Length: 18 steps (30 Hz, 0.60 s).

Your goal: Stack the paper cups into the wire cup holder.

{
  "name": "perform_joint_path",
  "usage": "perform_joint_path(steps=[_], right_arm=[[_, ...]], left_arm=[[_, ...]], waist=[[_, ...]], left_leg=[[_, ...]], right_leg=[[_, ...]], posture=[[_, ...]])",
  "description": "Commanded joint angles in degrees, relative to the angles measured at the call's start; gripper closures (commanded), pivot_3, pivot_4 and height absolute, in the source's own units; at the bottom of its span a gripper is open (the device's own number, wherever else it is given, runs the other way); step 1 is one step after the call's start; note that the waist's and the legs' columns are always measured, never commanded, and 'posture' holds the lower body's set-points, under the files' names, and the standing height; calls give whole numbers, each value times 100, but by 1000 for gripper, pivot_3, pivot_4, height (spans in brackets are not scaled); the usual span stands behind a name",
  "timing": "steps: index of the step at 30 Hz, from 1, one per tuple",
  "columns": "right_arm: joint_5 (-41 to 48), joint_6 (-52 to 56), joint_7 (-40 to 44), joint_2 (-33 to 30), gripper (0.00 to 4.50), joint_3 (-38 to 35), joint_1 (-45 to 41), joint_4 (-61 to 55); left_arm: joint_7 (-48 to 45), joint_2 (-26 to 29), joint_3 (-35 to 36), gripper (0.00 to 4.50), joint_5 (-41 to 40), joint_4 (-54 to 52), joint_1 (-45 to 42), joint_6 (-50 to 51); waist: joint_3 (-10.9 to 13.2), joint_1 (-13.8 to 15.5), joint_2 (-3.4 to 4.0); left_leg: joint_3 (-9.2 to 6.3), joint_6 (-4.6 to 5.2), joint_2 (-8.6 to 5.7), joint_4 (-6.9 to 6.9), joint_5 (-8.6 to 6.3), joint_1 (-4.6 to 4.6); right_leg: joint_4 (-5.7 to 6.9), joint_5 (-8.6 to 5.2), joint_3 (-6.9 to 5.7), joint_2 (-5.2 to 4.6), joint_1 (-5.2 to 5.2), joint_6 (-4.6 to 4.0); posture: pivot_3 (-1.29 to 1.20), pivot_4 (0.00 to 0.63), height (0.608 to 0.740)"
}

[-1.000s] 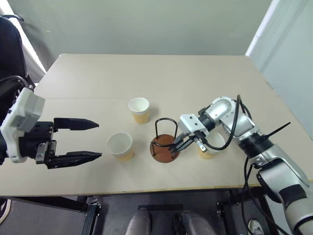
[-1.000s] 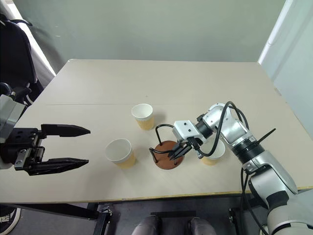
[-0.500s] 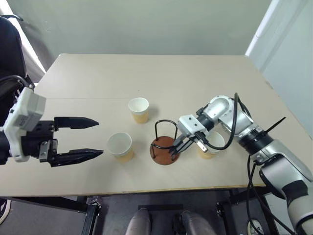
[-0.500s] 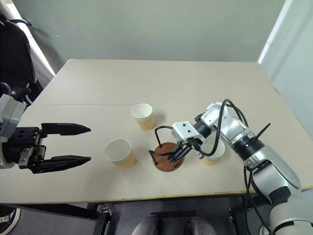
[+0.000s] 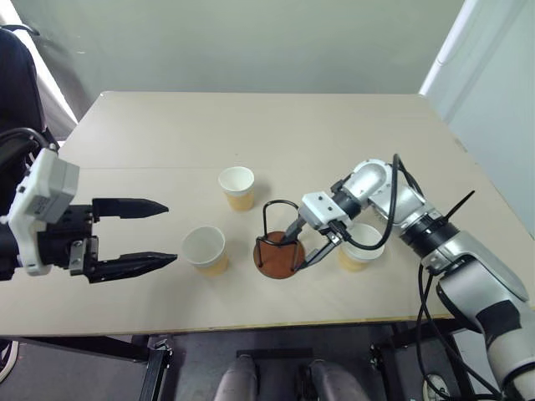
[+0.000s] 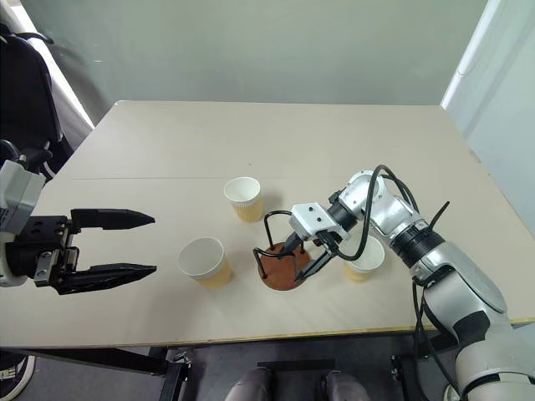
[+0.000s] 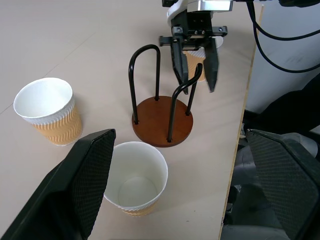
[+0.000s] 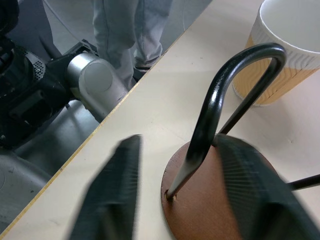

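The tan-yellow paper cup with white rim point(image 5: 361, 246) nearest the right arm sits half hidden behind the right claw point(image 5: 303, 245), whose two black fingers point(image 8: 107, 195) are blurred in its wrist view.

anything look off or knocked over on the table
Nothing is spilled or tipped. All three cups stand upright, and the holder is upright but empty. The right gripper has open jaws straddling one of its wire loops.
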Motion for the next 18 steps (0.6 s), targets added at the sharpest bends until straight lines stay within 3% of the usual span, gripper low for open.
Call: perform_joint_path(steps=[1,2,3,7,14,18], right_arm=[[180,-29,23,-73,505,15,-219,-61],[193,-33,23,-98,137,18,-245,-52],[217,-28,23,-153,64,22,-291,-50],[357,-19,23,-489,64,16,-489,-188],[874,366,23,-1361,64,-764,-1034,-957],[796,621,23,-2225,64,-1160,-801,-1421]], left_arm=[[24,-2,93,0,13,4,-58,-81],[21,0,89,0,16,12,-64,-86],[12,4,83,0,18,26,-72,-93],[-43,42,14,0,43,107,-137,-148],[-199,90,-519,0,51,362,-627,-403],[-275,89,-887,0,29,366,-971,-520]], waist=[[0,-1,0],[0,-1,0],[0,-1,1],[1,7,1],[2,8,2],[1,35,1]], left_leg=[[0,-1,0,0,0,0],[0,-1,0,0,0,0],[0,-1,0,0,0,0],[0,-4,0,0,-3,-4],[0,-22,0,-3,-14,-4],[-1,-23,0,-5,-14,-6]], right_leg=[[0,-1,0,0,0,-1],[0,-1,0,0,0,-1],[0,-1,0,0,0,-2],[-1,-1,0,0,-1,-2],[0,-5,0,0,-2,-8],[-2,-7,0,0,-1,-11]], posture=[[0,150,740],[0,150,740],[0,150,740],[0,150,740],[0,150,740],[0,150,740]])
